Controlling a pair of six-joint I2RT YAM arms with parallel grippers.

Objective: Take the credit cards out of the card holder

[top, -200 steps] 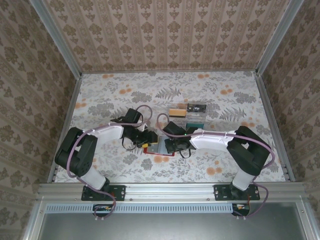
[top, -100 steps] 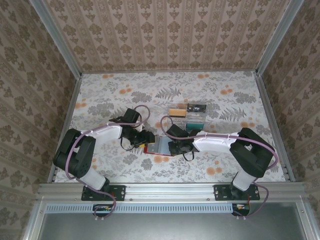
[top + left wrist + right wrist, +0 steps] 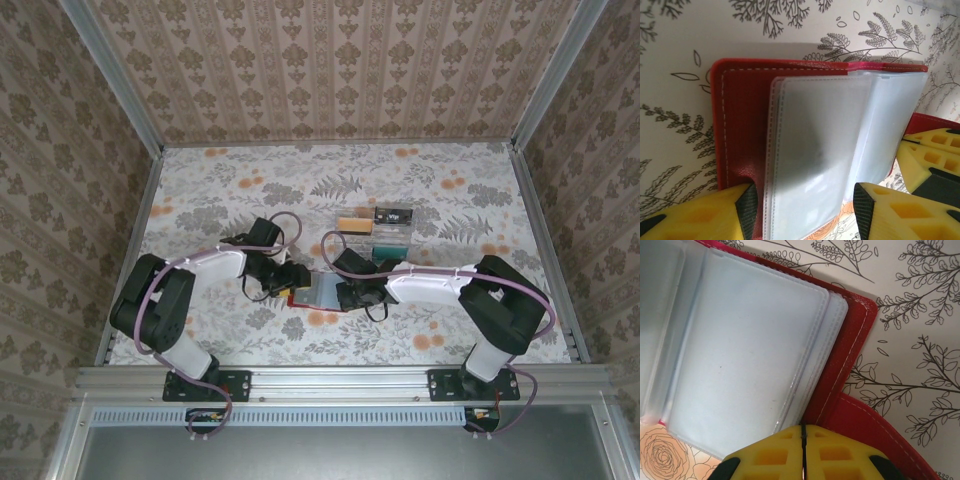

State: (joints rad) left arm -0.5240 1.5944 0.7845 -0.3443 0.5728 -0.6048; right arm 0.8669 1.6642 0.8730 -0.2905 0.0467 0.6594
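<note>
Over the last second the card holder [image 3: 318,290] has come into only slightly plainer view. It was already open between the two arms, and it still lies spread flat on the surface [image 3: 250,180] with its grey-blue lining exposed, while the right arm has drawn slightly to the right. In the wrist views its clear plastic sleeves look empty, so the task seems close to finished.

The left gripper [image 3: 290,278] sits over the holder's left half. Its jaws stand apart, one tip resting on the red cover [image 3: 740,115] and the other beyond the sleeves' far edge, so the sleeves lie between them, straddled but not pinched.

The right gripper [image 3: 350,293] is at the holder's right side. Its jaws are closed tip to tip, with nothing visible between them, at the sleeves' edge just over the red cover [image 3: 855,385].

Beyond the holder, and apart from it, lie the tan-gold card [image 3: 350,222], the black card [image 3: 393,214] and the teal card [image 3: 390,240].
</note>
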